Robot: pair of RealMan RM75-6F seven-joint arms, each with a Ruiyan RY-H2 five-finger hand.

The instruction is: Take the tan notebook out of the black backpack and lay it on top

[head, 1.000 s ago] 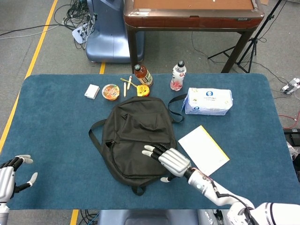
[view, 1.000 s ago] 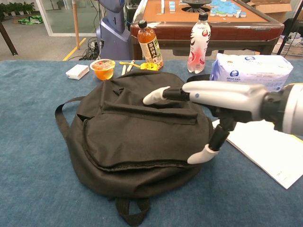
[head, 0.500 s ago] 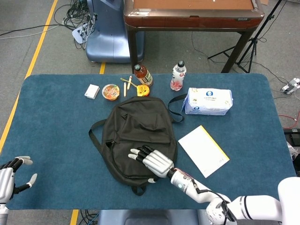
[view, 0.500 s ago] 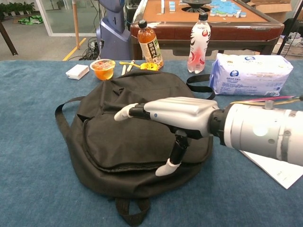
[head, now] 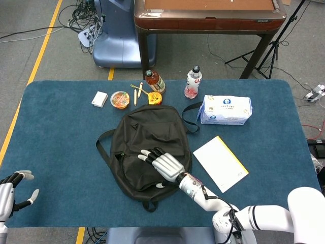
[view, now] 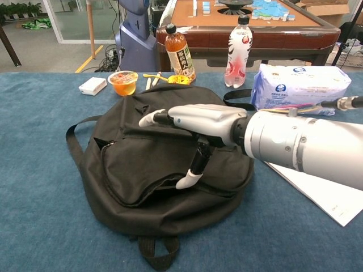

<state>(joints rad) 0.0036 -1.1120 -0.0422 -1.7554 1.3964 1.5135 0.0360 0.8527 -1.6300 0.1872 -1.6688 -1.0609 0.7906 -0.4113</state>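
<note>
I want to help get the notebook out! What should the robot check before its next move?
1. Right hand over the black backpack: ok.
2. Right hand holding nothing, fingers apart: ok.
3. Backpack opening wide enough to reach in: cannot tell.
4. Tan notebook visible inside: not ok, none shows.
5. Left hand clear of the backpack, at the table edge: ok.
6. White booklet beside the backpack, not in the way: ok.

Right hand (head: 165, 163) above black backpack (head: 147, 137), fingers spread. Notebook (head: 220, 162) beside backpack. Left hand (head: 9, 191) open at table edge.
</note>
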